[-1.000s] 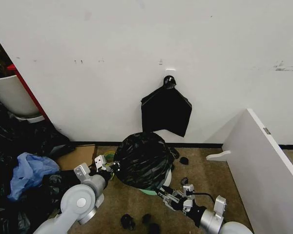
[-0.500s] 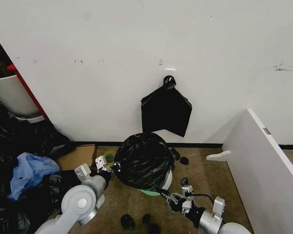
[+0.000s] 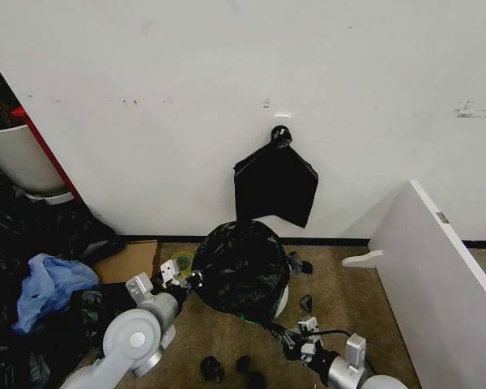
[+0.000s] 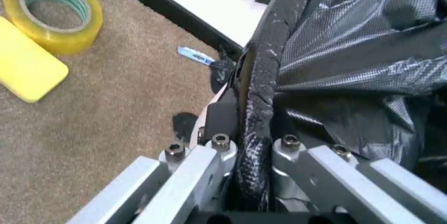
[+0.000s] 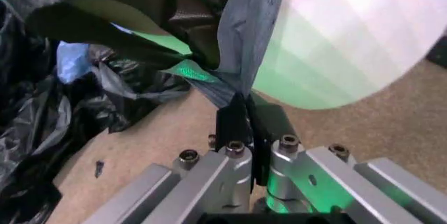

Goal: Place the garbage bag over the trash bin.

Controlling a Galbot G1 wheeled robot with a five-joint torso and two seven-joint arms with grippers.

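Nearest to me, low at my right, my right gripper [image 3: 287, 338] sits well clear of the carpet with its fingers pinched tight on a thin edge of the glossy, crinkled black plastic garbage bag [image 3: 241, 267]. My right wrist view shows that pinched strip [image 5: 237, 51] running up from between my fingers, with the small round off-white plastic trash bin [image 5: 349, 41] just beyond it, its pale green lower part close to my fingertips.

At my left, my left gripper [image 3: 186, 279] is clamped on the bag's other side. In the left wrist view a twisted black fold of the bag [image 4: 255, 130] runs straight down between my fingers, and the rest of the plastic billows away from them. On the brown carpet [image 3: 340, 275] beside that hand lie a roll of yellow tape [image 4: 52, 17] and a flat yellow block [image 4: 24, 64], touching each other.

Between my two grippers, the bag is draped over the bin and covers its top and most of its sides; a sliver of the bin's pale wall [image 3: 282, 301] shows at the lower right.

Farther off, a flat black bag bundle knotted at its top [image 3: 275, 182] hangs on the white wall [image 3: 227, 73]. A heap of dark bags with blue plastic [image 3: 44, 279] lies far to my left.
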